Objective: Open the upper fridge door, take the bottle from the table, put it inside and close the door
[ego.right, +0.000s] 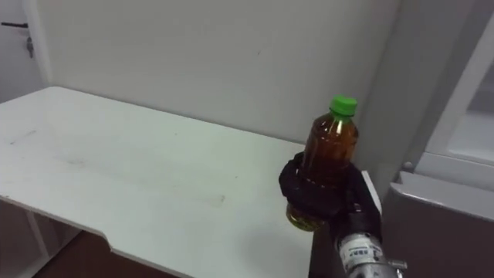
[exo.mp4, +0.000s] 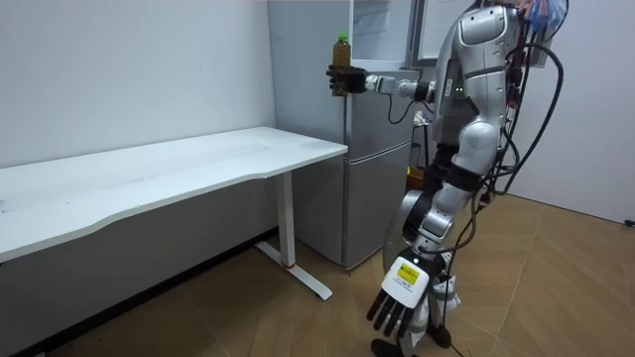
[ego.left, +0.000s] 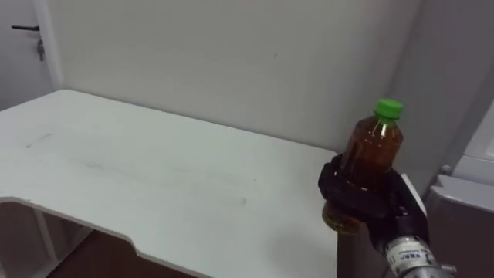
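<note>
- Where the eye views begin at the far left, a pale door (ego.left: 15, 54) with a dark handle stands beside the plain wall.
- Next comes the white table (ego.left: 154, 170), its top bare and its front edge cut in a shallow curve; it runs along the wall towards the right.
- Over the table's right end, the bottle (ego.left: 371, 150) is upright in the air. It holds amber liquid, has a green cap, and is clear of the tabletop.
- Black fingers of the right hand (ego.left: 363, 199) are wrapped round the bottle's lower half, gripping it firmly, with the forearm coming up from the lower right.
- Just right of the bottle stands the grey fridge (ego.left: 463, 212), close beside the table's end.
- From the room view, the robot stands upright in front of the fridge, facing the table, with its right arm stretched out level and the bottle raised at about the height of the fridge's upper part.
- Lower down in that view, the left hand (exo.mp4: 397, 302) hangs by the robot's leg, its fingers loose and holding nothing.
</note>
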Robot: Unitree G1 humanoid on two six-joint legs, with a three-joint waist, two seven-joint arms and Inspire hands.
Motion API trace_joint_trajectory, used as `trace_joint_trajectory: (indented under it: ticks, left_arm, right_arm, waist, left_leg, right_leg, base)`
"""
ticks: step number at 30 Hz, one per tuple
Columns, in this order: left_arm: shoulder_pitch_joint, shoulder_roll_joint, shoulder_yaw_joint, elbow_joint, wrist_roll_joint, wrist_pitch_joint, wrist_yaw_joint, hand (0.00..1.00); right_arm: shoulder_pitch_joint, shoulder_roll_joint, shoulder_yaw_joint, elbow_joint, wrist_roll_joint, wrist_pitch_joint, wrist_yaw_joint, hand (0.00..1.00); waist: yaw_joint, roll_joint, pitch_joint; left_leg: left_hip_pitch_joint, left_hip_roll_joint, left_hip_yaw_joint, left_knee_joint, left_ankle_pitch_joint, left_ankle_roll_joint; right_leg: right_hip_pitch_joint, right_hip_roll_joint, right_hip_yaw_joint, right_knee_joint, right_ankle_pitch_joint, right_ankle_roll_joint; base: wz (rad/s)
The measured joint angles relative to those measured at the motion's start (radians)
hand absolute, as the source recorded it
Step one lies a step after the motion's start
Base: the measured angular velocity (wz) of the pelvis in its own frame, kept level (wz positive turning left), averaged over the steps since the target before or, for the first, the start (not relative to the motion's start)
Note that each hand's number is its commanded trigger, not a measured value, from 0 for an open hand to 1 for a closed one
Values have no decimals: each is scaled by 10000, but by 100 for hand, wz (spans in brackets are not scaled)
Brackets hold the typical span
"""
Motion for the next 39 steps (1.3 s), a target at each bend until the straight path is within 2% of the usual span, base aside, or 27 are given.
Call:
trace_joint_trajectory:
  ticks: [3,5,9,10,11,12,16,19,21,25,28,32,34,39]
  left_arm:
    - [-22,-9,154,-3,-79,-106,13,0]
    - [1,-13,251,0,-3,-128,14,0]
    - [53,-14,322,317,10,-129,6,0]
    - [83,-14,328,350,8,-130,4,0]
    - [109,-11,344,347,4,-131,8,0]
    - [119,-10,365,347,5,-142,46,0]
    - [286,-12,513,286,-2,-161,145,0]
    - [349,-10,580,302,-87,-171,172,0]
    - [378,-12,602,338,-117,-175,173,0]
    - [352,-19,598,483,-121,-346,205,0]
    - [387,-26,630,511,-120,-370,238,0]
    - [378,-28,633,621,-109,-422,330,0]
    - [398,-29,656,647,-107,-430,331,0]
    - [505,-40,737,646,-108,-421,336,0]
  right_arm:
    - [43,-159,-20,-497,-280,-1,183,100]
    - [413,-367,-190,-1276,-492,-1,287,100]
    - [494,-462,-501,-1928,-932,-1,376,100]
    - [497,-602,-728,-1966,-1008,-1,357,100]
    - [495,-730,-1040,-1992,-1016,-1,293,100]
    - [495,-854,-1362,-2075,-1071,-1,152,100]
    - [493,-1199,-2336,-2519,-1061,-1,-338,100]
    - [476,-1419,-3000,-2815,-1074,-18,-754,100]
    - [477,-1419,-3306,-2817,-1060,-19,-900,100]
    - [479,-1421,-3728,-2818,-1056,-19,-1287,100]
    - [482,-1422,-3909,-2819,-1046,-19,-1382,100]
    - [541,-1422,-4331,-2831,-929,-19,-1362,100]
    - [704,-1423,-4593,-2836,-927,-19,-1328,100]
    - [764,-1423,-4976,-2836,-914,-14,-1302,100]
  waist:
    - [-186,51,7]
    - [-301,80,-11]
    - [-475,139,15]
    - [-483,146,15]
    - [-532,125,-22]
    - [-695,100,-39]
    - [-978,57,-70]
    - [-1200,21,-65]
    - [-1274,-15,-51]
    - [-1740,-114,-19]
    - [-1830,-117,-16]
    - [-2103,-114,-33]
    - [-2113,-110,-68]
    - [-2308,-50,-99]
  left_leg:
    - [76,8,69,-17,-5,11]
    - [96,2,77,15,-23,34]
    - [323,3,216,-63,-22,37]
    - [432,3,287,-88,-27,42]
    - [468,-5,314,-91,-32,50]
    - [470,-19,314,-108,-35,55]
    - [571,-9,454,-213,-32,53]
    - [740,14,650,-343,-29,45]
    - [898,27,787,-454,-25,36]
    - [1003,22,909,-567,-32,28]
    - [1118,70,1142,-622,-82,-8]
    - [1112,100,1160,-556,-170,-36]
    - [1114,130,1187,-518,-227,-52]
    - [1121,199,1214,-487,-265,-97]
  right_leg:
    - [-18,0,101,-9,37,2]
    - [-5,-8,108,-22,42,15]
    - [99,-6,257,-20,43,21]
    - [165,-29,276,-41,20,47]
    - [165,-84,311,-35,-17,67]
    - [162,-84,391,-36,-65,95]
    - [148,-17,573,-36,-80,102]
    - [165,-14,678,-12,-77,96]
    - [195,3,822,-21,-78,95]
    - [183,8,949,-31,-81,95]
    - [157,83,1241,-33,-80,93]
    - [165,119,1277,-21,-78,90]
    - [174,147,1305,-28,-78,90]
    - [185,196,1315,-24,-68,72]
  base:
    - [-8]
    - [2]
    - [-14]
    - [-14]
    - [-7]
    - [0]
    - [-11]
    - [-18]
    - [-23]
    - [-11]
    - [-23]
    - [-5]
    - [-5]
    - [-2]
